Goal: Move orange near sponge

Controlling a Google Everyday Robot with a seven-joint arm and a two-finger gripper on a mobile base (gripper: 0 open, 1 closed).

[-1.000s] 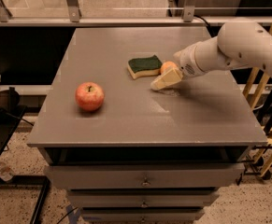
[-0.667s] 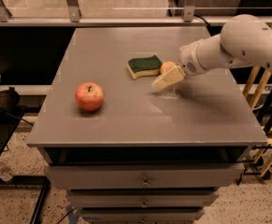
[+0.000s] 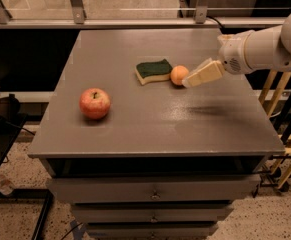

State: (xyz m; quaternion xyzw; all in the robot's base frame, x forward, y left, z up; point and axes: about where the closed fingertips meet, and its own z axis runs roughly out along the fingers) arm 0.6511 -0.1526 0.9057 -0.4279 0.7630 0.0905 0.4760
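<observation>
On the tabletop, orange (image 3: 179, 75): sits on the grey surface right of centre toward the back, free and in full view.
Orange to sponge (image 3: 154, 70): just beside the sponge's right end; touching or a sliver apart, I cannot tell which.
Sponge: lies flat, dark green face up, pale yellow base showing along the near edge.
Gripper (image 3: 189, 82): comes in from the right, angled down and leftward, its tip just at the orange's right side; contact cannot be made out.
Pincer state: spread wide open. Nothing is lifted in it.
Arm (image 3: 265, 46): white, reaching in over the table's right edge.
Change since a second ago: then the gripper lay over the spot right of the sponge and the orange showed only in part; now it has drawn back to the right and the orange is uncovered there. Sponge and apple have not shifted.
Apple (image 3: 95, 103): red-yellow, stem dimple up, well apart to the left and nearer the front.
Count: one orange, one sponge, one apple, one gripper.
Table (image 3: 150, 129): grey top with drawer fronts (image 3: 155, 195) stacked beneath.
</observation>
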